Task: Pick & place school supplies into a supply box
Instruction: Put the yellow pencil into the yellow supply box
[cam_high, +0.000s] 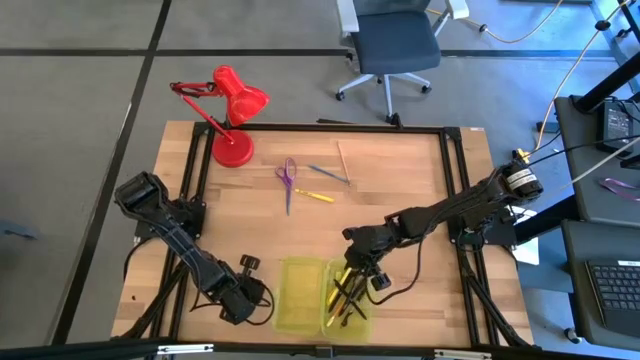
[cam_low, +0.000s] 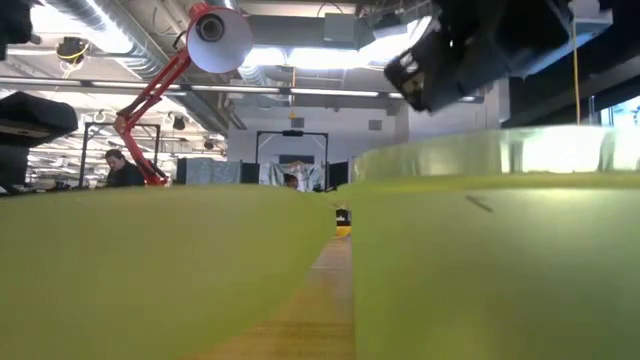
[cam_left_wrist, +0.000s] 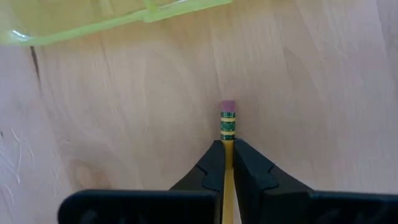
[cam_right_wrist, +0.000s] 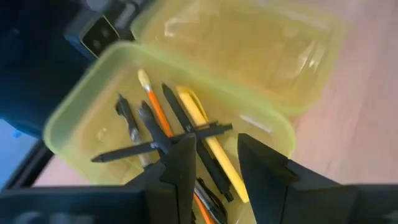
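Now: pencil pinched beside box, pens dropped in

Clamped on a yellow pencil (cam_left_wrist: 227, 134) by left hand (cam_left_wrist: 227, 163), fingers fully closed around the shaft, eraser end poking forward, flat on desk (cam_left_wrist: 298, 81) just beside supply box (cam_high: 300, 295); probably gripped for lifting in. Moving over box's far half, right hand (cam_right_wrist: 214, 163) part open, holding nothing visible; pens (cam_right_wrist: 163, 118) piled below. Scissors (cam_high: 288, 176) well apart from box, unpicked.

Glossy translucent plastic supply box (cam_right_wrist: 186, 74); smooth pale wood table (cam_high: 400, 190).
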